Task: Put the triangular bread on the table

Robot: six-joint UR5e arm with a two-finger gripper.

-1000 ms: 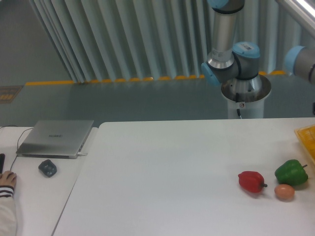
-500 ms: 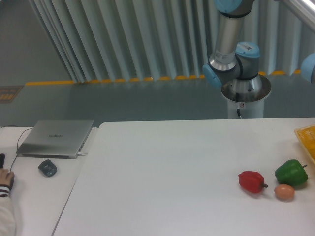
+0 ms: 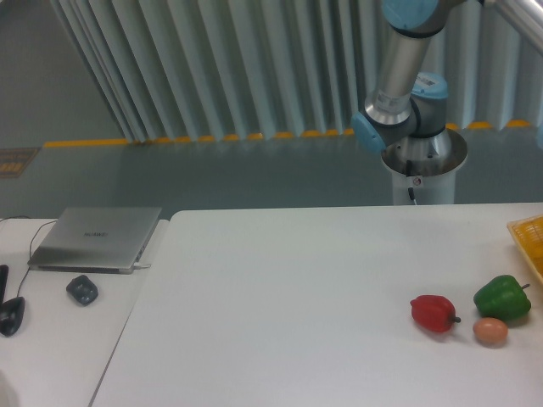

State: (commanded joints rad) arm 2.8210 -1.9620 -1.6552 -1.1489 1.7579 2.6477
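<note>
Fixed camera: I am seeing only the arm's base and lower links (image 3: 407,93) behind the table (image 3: 280,297); the gripper is sitting out of frame, so I cannot tell how its fingers stand. The triangular bread is not showing either, only a red pepper (image 3: 433,313), a green pepper (image 3: 501,298) and a small tan ball (image 3: 490,331). I am judging the bread light, soft and crushable, best pinched gently across its thicker end.

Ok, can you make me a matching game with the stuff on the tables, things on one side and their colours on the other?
Things:
1. pepper next to the egg-like ball
2. pepper near the right edge
3. laptop
4. basket corner

Colours:
A. silver
B. yellow
C. red
D. green

Pairs: 1-C, 2-D, 3-A, 4-B
</note>
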